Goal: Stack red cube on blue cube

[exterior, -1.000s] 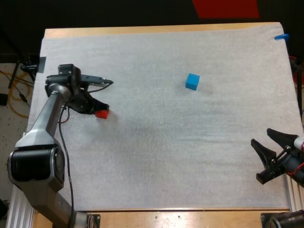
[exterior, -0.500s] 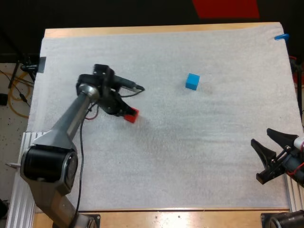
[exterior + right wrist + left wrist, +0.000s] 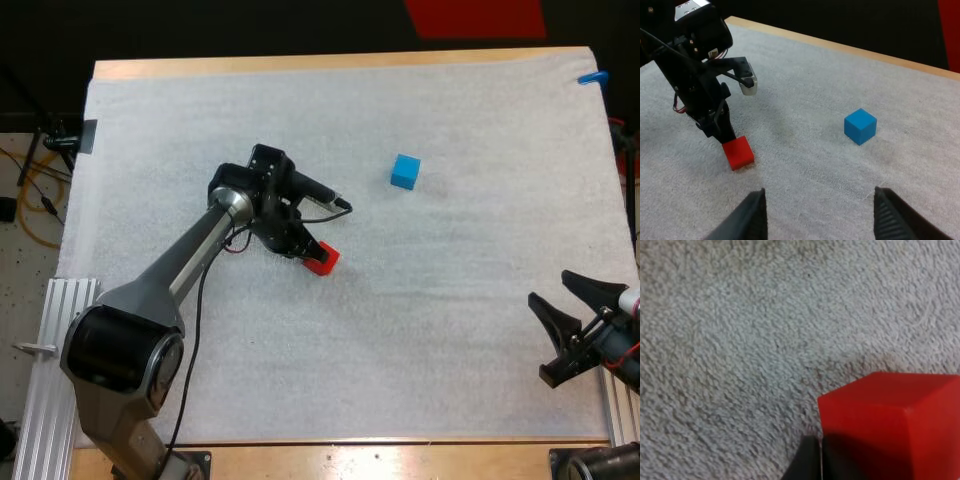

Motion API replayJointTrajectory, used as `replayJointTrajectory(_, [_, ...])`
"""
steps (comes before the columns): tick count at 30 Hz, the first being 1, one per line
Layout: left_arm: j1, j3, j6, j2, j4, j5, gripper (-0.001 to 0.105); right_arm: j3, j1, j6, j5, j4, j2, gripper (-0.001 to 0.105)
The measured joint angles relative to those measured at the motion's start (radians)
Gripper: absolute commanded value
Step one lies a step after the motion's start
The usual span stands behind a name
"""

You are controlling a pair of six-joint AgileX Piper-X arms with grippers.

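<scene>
- In the high view, the left gripper [image 3: 312, 253] is seen close to the middle of the mat [image 3: 450, 380], its arm reaching in from 7 o'clock.
- The red cube [image 3: 321, 261] is being pushed by its fingers, which are closed together against the cube's side.
- In the left wrist view, one dark finger [image 3: 807, 462] is pressed against a side of the red cube [image 3: 890, 425], with only mat [image 3: 740, 330] around it.
- Whether the cube is resting on the mat or is held just clear of it cannot be told.
- The blue cube [image 3: 405, 171] is found between 1 and 2 o'clock from the red cube, well apart from it, alone on the mat and touched by nothing.
- The right gripper [image 3: 548, 285] is held at the mat's edge, between 3 and 4 o'clock from its middle, well apart from both cubes.
- Its fingers are spread wide and nothing is held between them.
- In the right wrist view, the right gripper [image 3: 822, 220] is shown with its two fingers [image 3: 752, 220] standing far apart over bare mat [image 3: 815, 175].
- Farther off in that view, the left gripper [image 3: 727, 137] is seen pushing the red cube [image 3: 738, 152].
- The blue cube [image 3: 860, 126] is seen there as well, about 3 o'clock from the red one, with open mat between them.
</scene>
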Motion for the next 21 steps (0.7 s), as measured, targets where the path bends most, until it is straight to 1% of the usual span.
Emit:
replayJointTrajectory(5, [0.037, 0.001, 0.033, -0.055, -0.009, -0.003, 0.0, 0.0, 0.0, 0.0, 0.0, 0.0, 0.006, 0.047])
replayJointTrajectory(10, [0.093, 0.001, 0.074, -0.213, -0.017, -0.013, 0.0, 0.0, 0.0, 0.0, 0.0, -0.001, 0.023, 0.047])
replayJointTrajectory(13, [0.12, 0.001, 0.098, -0.311, 0.005, -0.029, 0.0, 0.0, 0.0, 0.0, 0.002, -0.001, 0.037, 0.047])
replayJointTrajectory(14, [0.126, 0.001, 0.103, -0.322, 0.009, -0.035, 0.0, 0.0, 0.0, 0.0, 0.001, -0.001, 0.04, 0.047])
replayJointTrajectory(18, [0.131, 0.001, 0.153, -0.463, 0.069, -0.045, 0.0, 0.0, 0.0, 0.0, 0.001, -0.001, 0.049, 0.047])
replayJointTrajectory(21, [0.131, 0.016, 0.158, -0.568, 0.08, -0.045, 0.0, 0.0, 0.0, 0.0, 0.001, -0.001, 0.049, 0.047])
